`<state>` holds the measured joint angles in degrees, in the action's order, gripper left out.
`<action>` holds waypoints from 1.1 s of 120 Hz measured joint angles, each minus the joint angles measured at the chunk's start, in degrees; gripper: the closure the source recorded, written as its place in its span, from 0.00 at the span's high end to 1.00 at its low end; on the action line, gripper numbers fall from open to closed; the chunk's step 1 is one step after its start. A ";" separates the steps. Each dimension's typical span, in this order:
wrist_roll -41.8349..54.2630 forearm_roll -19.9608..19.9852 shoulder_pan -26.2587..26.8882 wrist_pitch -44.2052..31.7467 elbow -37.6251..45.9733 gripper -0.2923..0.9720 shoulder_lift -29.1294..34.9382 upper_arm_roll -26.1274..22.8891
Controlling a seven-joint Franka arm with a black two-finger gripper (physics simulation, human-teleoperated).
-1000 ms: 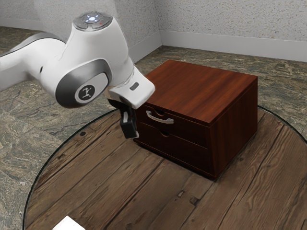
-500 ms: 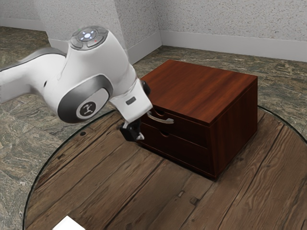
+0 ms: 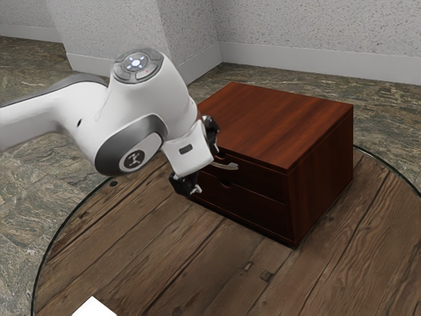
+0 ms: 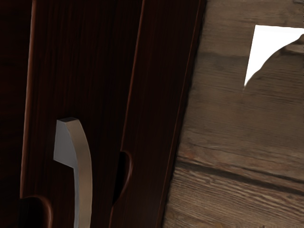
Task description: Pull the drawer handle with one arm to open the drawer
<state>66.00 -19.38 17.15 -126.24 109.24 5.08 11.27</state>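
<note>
A dark red wooden cabinet (image 3: 276,125) stands on the round wooden table (image 3: 164,257). It has two drawers. The top drawer (image 3: 250,172) carries a curved silver handle (image 3: 227,164), and its front lies level with the lower drawer (image 3: 247,204). My gripper (image 3: 209,160) is right at the handle's end nearer the exterior view's left, largely hidden behind the white hand. In the wrist view the handle (image 4: 76,161) is close in front of the hand, on the top drawer's front (image 4: 71,71), with the lower drawer's front (image 4: 156,95) beside it.
The table's glass rim (image 3: 79,210) curves round its edge in the exterior view's left. A white flat thing (image 3: 95,307) lies at the table's near edge, and a white patch (image 4: 266,47) shows on the wood in the wrist view. Stone floor and a wall corner lie behind.
My hand has moved toward the exterior view's right and turned, going from beside the cabinet's corner to the top drawer's handle. The cabinet and drawers have not moved.
</note>
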 joint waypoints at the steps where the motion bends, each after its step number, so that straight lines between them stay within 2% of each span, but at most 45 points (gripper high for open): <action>1: 0.09 -0.03 0.10 -0.07 0.02 0.77 0.00 0.12; 44: 2.93 -1.68 -0.13 -3.43 3.12 0.77 0.27 1.11; 132: 5.15 -1.91 -0.49 -7.94 6.43 0.78 -1.12 2.74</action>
<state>71.15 -21.29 16.66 -134.18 115.67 3.97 14.02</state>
